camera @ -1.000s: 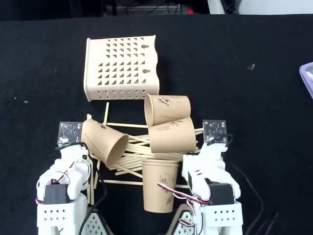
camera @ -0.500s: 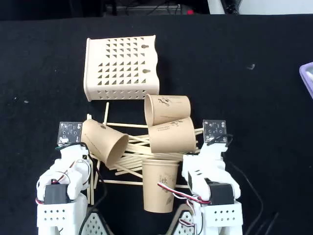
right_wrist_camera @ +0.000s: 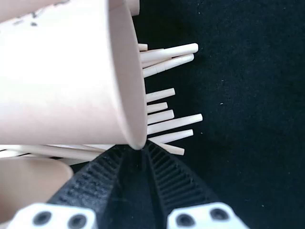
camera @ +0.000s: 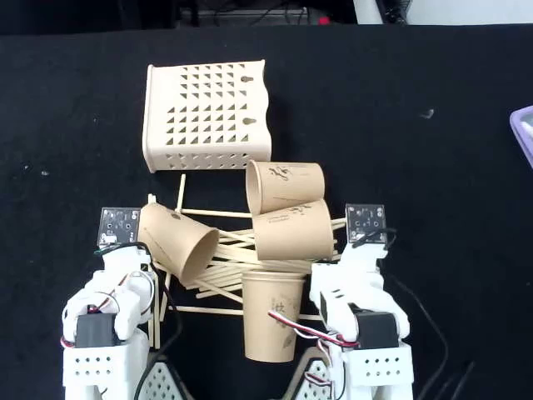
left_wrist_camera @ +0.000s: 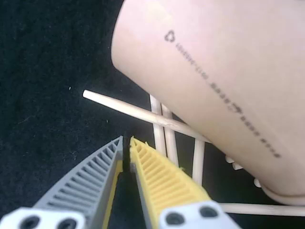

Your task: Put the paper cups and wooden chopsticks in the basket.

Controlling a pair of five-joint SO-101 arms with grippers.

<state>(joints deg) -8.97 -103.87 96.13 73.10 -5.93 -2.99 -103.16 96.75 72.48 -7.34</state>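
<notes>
Left hand (left_wrist_camera: pixel 125 143) was closed and empty, tips over bare counter (left_wrist_camera: pixel 43 71), just beside left cup (left_wrist_camera: pixel 214 71), which lay on its side across the wooden chopsticks (camera: pixel 218 275). Right hand (right_wrist_camera: pixel 141 149) was closed and empty, tips at the rim of middle cup (right_wrist_camera: pixel 62 76), with chopstick ends fanned just past it. Nearest cup (camera: pixel 271 321) sat between the arms. Far cup (camera: pixel 285 185) touched middle cup. Basket (camera: pixel 208 117) lay on its side beyond, with the cups and sticks outside it.

White arms (camera: pixel 112 304) bear black motors (camera: pixel 93 331), seemingly red cables (camera: pixel 296 327); left gripper (left_wrist_camera: pixel 126 139) grey-yellow.
</notes>
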